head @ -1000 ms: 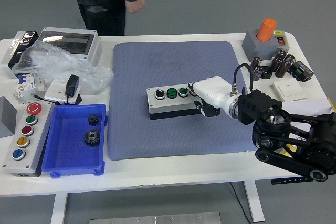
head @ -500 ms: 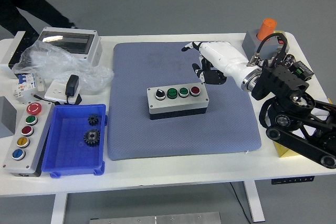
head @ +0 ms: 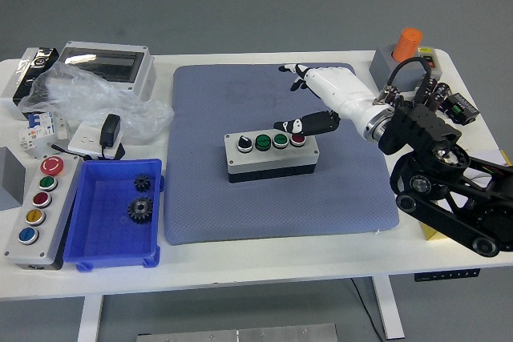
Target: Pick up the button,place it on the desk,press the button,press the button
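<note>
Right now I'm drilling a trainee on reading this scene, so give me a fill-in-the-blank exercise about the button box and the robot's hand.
The button box lies on the ____ mat.
One black fingertip of the right hand reaches toward the ____ button.
The blue bin holds ____ black gears.
The row on the box has ____ green buttons.

Missing words: blue; green; two; two

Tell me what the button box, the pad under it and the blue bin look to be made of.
The button box looks like moulded plastic: matte pale-grey lid on a darker base, glossy button caps. The pad seems a soft rubber or foam mat, blue-grey with a fine dotted texture. The blue bin appears to be rigid plastic, with a uniform colour, thin walls and a slight sheen.
</note>
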You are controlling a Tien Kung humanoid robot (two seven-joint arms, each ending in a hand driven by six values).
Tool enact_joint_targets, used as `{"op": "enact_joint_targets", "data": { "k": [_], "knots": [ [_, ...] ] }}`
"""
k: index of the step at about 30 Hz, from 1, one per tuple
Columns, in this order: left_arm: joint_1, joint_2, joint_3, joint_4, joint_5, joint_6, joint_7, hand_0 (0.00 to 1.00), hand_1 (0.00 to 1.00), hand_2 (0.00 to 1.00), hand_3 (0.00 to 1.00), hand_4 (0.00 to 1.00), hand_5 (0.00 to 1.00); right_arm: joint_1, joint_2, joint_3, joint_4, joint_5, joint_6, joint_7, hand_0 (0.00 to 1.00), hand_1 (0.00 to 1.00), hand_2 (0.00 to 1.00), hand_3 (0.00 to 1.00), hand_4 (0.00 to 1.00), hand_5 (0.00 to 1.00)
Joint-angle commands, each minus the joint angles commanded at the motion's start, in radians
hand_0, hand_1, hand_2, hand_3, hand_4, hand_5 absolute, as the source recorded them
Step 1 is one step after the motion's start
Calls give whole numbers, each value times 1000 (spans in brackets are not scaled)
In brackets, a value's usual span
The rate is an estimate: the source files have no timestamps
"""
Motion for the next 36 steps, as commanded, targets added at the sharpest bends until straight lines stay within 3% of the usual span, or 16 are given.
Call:
{"op": "enact_joint_targets", "data": {
  "k": [22, 36],
  "knots": [
    [-4, 10, -14, 1, 5, -6, 10, 705, 741, 689, 689, 657, 446, -64, 15, -2, -50, 7, -37, 19, 998, 998, 998, 998, 998, 643],
    [0, 10, 1, 2, -5, -6, 8, 706, 741, 693, 701, 684, 452, -38, -26, -45, 18, -67, 1, -12, 998, 998, 998, 998, 998, 630]
  ]
}}
